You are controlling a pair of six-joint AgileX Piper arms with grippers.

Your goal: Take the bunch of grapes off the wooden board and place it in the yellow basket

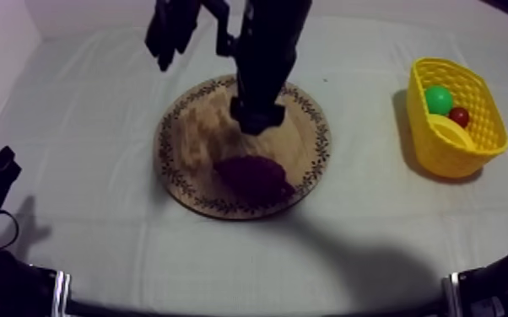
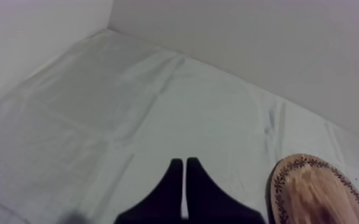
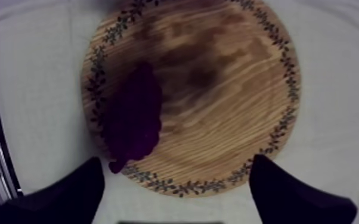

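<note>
Right claw (image 3: pixel 175 162) wide apart over grapes (image 3: pixel 134 116) on board (image 3: pixel 217 107); left claw (image 2: pixel 183 162) closed, empty; basket (image 1: pixel 453 157) well apart

Over at the table's right side, a round green fruit (image 1: pixel 439 99) sat with the small red fruit (image 1: pixel 459 115) just beside it, and a pale yellow banana (image 1: pixel 448 131) curved along in front of the pair. The grey-white cloth (image 1: pixel 89 185) lay spread across the table, creased in faint lines, and a plain pale wall (image 2: pixel 247 36) rose behind its far edge.
</note>
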